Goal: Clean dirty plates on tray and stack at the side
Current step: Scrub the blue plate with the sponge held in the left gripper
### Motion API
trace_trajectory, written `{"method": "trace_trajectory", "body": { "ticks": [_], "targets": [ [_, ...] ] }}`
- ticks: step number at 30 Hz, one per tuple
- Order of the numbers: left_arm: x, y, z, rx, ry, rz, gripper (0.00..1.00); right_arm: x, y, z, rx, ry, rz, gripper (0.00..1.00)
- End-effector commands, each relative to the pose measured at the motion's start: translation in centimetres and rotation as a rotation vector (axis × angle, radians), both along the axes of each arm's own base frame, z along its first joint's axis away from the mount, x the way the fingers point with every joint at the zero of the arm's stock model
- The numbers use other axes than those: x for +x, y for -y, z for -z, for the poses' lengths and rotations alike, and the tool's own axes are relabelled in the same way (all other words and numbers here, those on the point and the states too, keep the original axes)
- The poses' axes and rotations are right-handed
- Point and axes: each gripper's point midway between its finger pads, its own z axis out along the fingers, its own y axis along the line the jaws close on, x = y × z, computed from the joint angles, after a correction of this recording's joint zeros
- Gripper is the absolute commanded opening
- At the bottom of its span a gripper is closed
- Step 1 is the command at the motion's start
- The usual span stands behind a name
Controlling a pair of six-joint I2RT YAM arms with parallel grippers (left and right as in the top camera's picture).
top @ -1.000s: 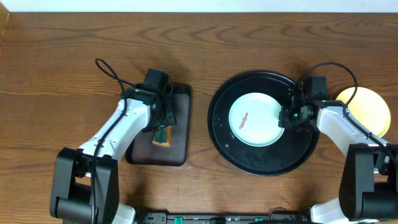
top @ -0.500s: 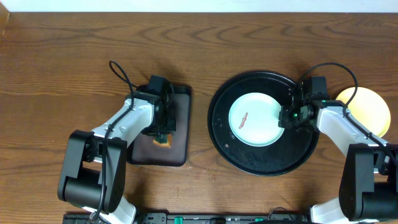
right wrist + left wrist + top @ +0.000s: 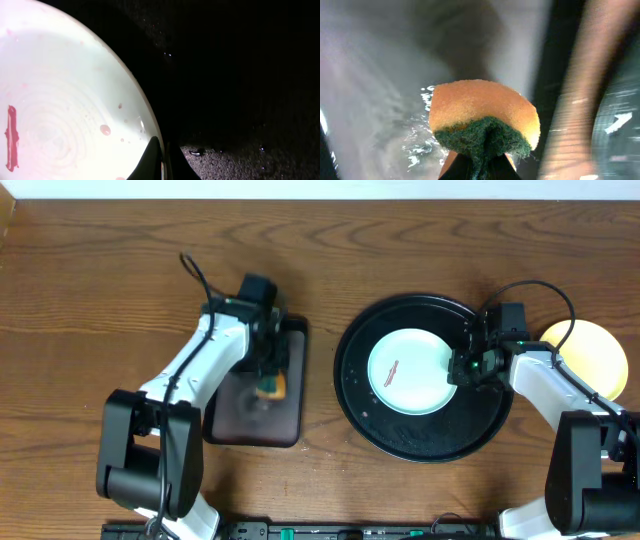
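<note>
**Sponge lifted at the left, plate pinched at the right**

The left gripper (image 3: 268,376) is closed on a sponge (image 3: 480,120), orange with a dark green scouring face. Its fingers pinch the green side from below in the wrist view. The sponge hangs over the brown rectangular tray (image 3: 240,425), whose surface looks wet. This tray lies on the wooden table (image 3: 100,280) at 9 o'clock of the round black tray (image 3: 345,370).

A pale blue-white plate (image 3: 415,375) lies flat in the middle of the round black tray. A reddish smear (image 3: 392,372) sits on it, slightly toward 9 o'clock of its centre, and small pink drops dot its face. The right gripper (image 3: 462,367) meets the plate's rim at 3 o'clock, jaws narrow and nipping the edge.

A pale yellow plate (image 3: 590,355) rests on the table outside the round tray, at its 3 o'clock, partly under the right arm.
</note>
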Motion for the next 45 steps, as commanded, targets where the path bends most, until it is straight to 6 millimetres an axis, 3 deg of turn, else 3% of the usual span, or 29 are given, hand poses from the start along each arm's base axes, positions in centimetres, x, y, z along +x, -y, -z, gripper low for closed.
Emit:
{"method": "trace_trajectory", "body": {
  "ticks": [1, 5, 10, 17, 25, 29, 32, 40, 45],
  "targets": [
    [2.0, 3.8, -4.4, -0.111, 0.118, -0.008, 0.07, -0.3, -0.8, 0.1, 0.005, 0.003, -0.044, 0.01],
    [3.5, 8.5, -5.3, -0.184, 0.219, 0.009, 0.07, -0.7, -1.5, 0.2, 0.004, -0.004, -0.075, 0.01],
    [3.9, 14.0, -4.9, -0.258, 0.276, 0.048, 0.08, -0.9, -1.4, 0.5, -0.033, -0.012, -0.073, 0.01],
    [3.2, 20.9, -2.3, -0.345, 0.296, 0.112, 0.07, -1.4, -0.7, 1.2, -0.074, -0.040, -0.047, 0.01],
    [1.1, 25.5, 3.5, -0.446, 0.138, 0.077, 0.07, -1.4, -0.8, 1.2, -0.065, -0.039, -0.050, 0.01],
    [0.2, 24.9, 6.8, -0.408, 0.062, 0.056, 0.07, -1.4, -0.9, 1.2, -0.059, -0.039, -0.054, 0.01],
    [0.5, 23.2, 8.1, -0.349, 0.051, 0.053, 0.08, -1.4, -0.9, 1.2, -0.059, -0.039, -0.054, 0.01],
    [2.5, 15.8, 7.0, -0.055, 0.117, -0.081, 0.08, -1.4, -0.9, 1.2, -0.059, -0.039, -0.054, 0.01],
    [2.5, 16.3, 6.3, -0.049, 0.123, -0.072, 0.08, -1.4, -0.9, 1.2, -0.059, -0.039, -0.054, 0.01]
  ]
}}
